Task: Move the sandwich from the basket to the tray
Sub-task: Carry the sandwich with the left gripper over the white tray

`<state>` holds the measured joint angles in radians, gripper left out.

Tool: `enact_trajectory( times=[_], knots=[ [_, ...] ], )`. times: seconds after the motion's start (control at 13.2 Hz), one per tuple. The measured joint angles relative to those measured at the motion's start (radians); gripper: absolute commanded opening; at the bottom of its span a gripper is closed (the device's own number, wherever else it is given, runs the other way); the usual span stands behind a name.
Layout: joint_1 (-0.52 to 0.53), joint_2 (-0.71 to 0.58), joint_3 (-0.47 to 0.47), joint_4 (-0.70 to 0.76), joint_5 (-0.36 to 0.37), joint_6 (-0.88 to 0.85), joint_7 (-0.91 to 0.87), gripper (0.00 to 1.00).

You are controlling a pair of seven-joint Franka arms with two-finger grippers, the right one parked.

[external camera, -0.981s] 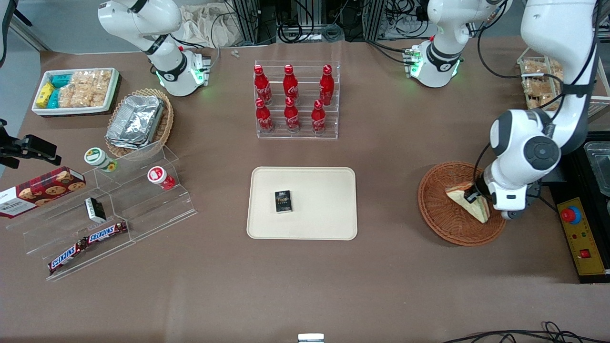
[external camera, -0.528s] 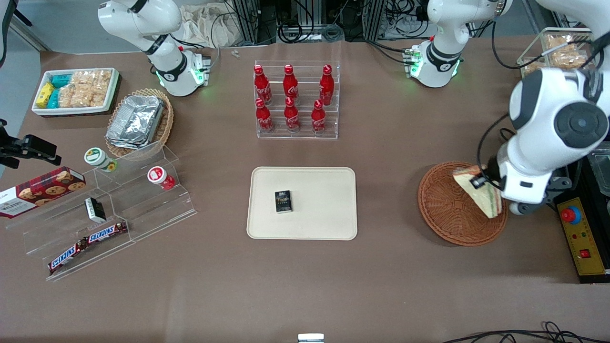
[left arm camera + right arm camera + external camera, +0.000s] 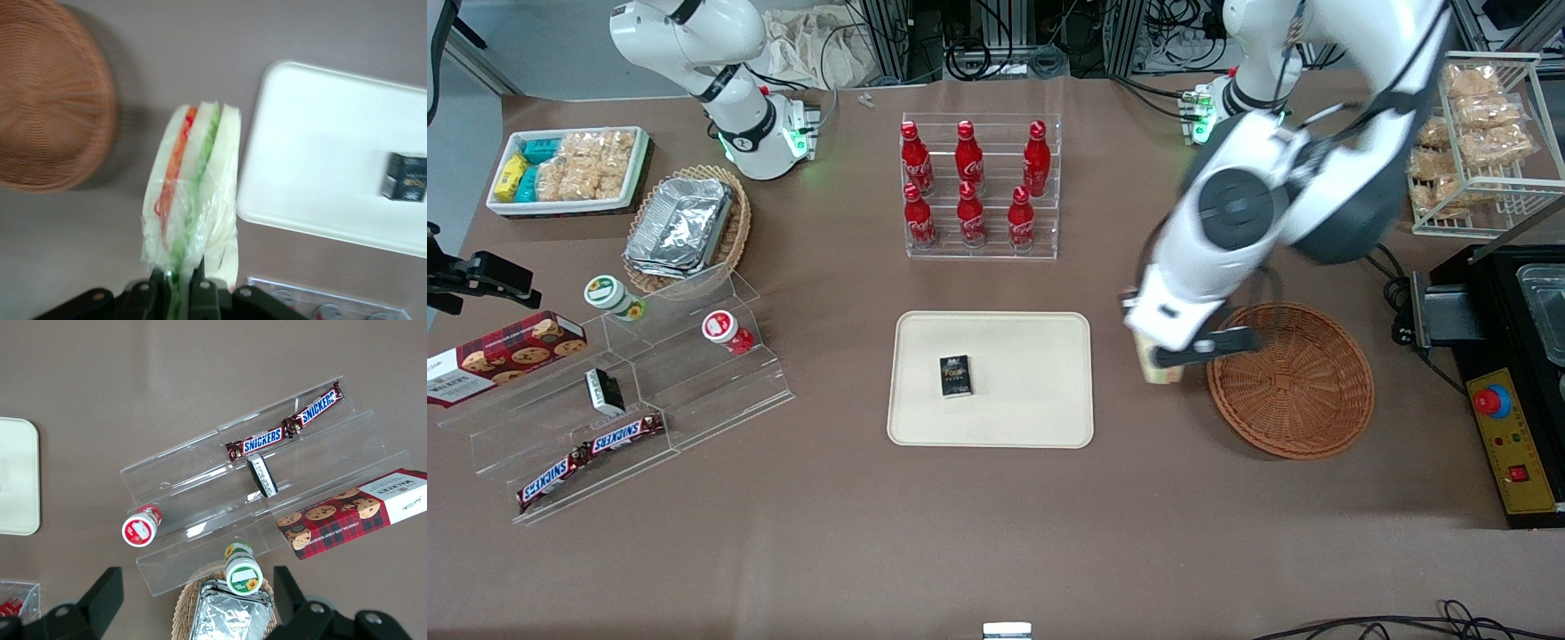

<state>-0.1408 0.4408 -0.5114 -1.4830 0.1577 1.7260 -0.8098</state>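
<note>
My left gripper (image 3: 1161,356) is shut on the clear-wrapped sandwich (image 3: 193,190) and holds it above the bare table between the reddish-brown wicker basket (image 3: 1291,380) and the cream tray (image 3: 1040,391). In the front view the arm hides most of the sandwich; only a pale bit (image 3: 1161,372) shows under the gripper. In the left wrist view the gripper (image 3: 177,285) pinches the wrapper's end, with the green and orange filling edge facing the camera, the basket (image 3: 50,100) and the tray (image 3: 320,153) on either side. The basket holds nothing.
A small black box (image 3: 955,375) lies on the tray. A clear rack of red cola bottles (image 3: 978,187) stands farther from the front camera than the tray. Clear stepped shelves with snacks (image 3: 623,391) lie toward the parked arm's end. A wire rack of snack bags (image 3: 1476,133) and a black control box (image 3: 1507,427) sit at the working arm's end.
My gripper has lifted the sandwich out of the basket and carried it sideways toward the tray. The basket is now empty.
</note>
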Motion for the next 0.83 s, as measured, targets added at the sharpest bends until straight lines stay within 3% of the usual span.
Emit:
enact_trajectory(
  times=[0.15, 0.6, 0.83],
  knots=[
    [-0.066, 0.114, 0.001, 0.050, 0.010, 0.064, -0.012, 0.17],
    [-0.131, 0.326, 0.001, 0.070, 0.150, 0.243, -0.012, 0.18],
    [-0.140, 0.362, 0.003, 0.074, 0.179, 0.263, -0.012, 0.28]
  ],
)
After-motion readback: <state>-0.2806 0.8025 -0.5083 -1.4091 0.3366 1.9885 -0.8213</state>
